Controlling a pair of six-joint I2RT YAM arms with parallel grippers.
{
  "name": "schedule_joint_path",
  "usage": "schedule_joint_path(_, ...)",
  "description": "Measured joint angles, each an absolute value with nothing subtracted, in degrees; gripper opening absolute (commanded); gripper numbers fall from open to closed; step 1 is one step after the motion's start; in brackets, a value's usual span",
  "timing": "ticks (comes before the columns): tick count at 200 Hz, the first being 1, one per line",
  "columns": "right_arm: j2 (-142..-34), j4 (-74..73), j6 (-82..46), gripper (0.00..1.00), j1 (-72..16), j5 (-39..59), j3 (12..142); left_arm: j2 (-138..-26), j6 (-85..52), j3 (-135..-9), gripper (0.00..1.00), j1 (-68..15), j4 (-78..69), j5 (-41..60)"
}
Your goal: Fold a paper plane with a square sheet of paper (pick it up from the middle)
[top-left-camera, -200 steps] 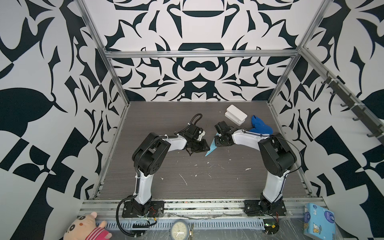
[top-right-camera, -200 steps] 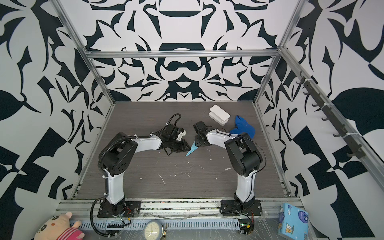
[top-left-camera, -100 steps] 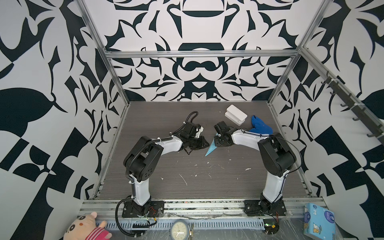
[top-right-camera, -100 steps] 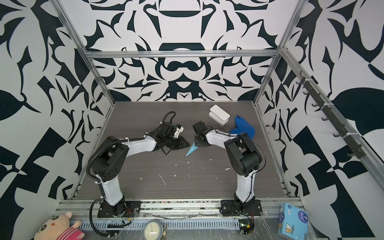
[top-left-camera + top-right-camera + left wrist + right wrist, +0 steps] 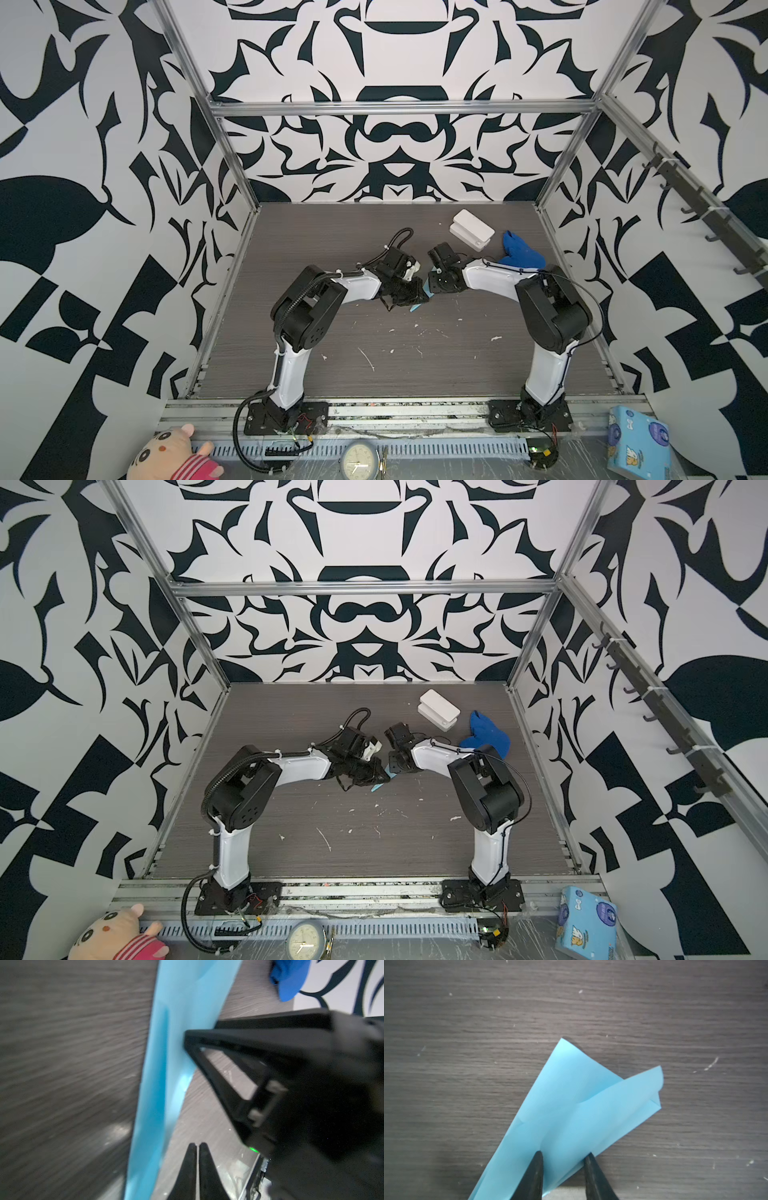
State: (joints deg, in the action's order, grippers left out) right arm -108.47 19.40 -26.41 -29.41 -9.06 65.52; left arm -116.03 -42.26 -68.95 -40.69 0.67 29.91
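Tabletop (image 5: pixel 467 1022): right wrist shows paper plane (image 5: pixel 571 1115) creases.

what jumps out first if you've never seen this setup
The bold black-and-white pattern on the walls around the table hits first. Mid-table, the left hand and right hand meet at a folded light-blue paper. A royal-blue cloth stands out at the back right.
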Motion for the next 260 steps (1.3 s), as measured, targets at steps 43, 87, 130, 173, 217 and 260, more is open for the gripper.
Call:
schedule_joint_path(43, -108.5, 19.4, -26.6, 0.31, -29.4, -9.1, 65.5, -116.1, -43.2, -68.9, 0.10, -40.5, 1.4, 29.5)
schedule_joint_path(87, -108.5, 19.4, -26.7, 0.30, -29.4, -9.2, 65.5, -116.1, -43.7, -68.9, 0.10, -40.2, 0.1, 29.2)
schedule_joint_path(130, -108.6, 19.4, -26.7, 0.30, -29.4, -9.3, 65.5, -116.1, -44.1, -69.2, 0.09, -40.0, 0.4, 27.4)
schedule_joint_path(173, -108.6, 19.4, -26.7, 0.29, -29.4, -9.3, 65.5, -116.7, -44.2, -70.3, 0.09, -40.0, 0.8, 26.6)
schedule_joint_path(217, -108.6, 19.4, -26.9, 0.28, -29.4, -9.4, 65.5, -117.9, -44.1, -70.3, 0.09, -40.0, 1.8, 26.4)
schedule_joint_path(260, -108.7, 19.4, -26.9, 0.28, -29.4, -9.4, 65.6, -118.0, -44.1, -70.3, 0.09, -40.0, 2.0, 26.2)
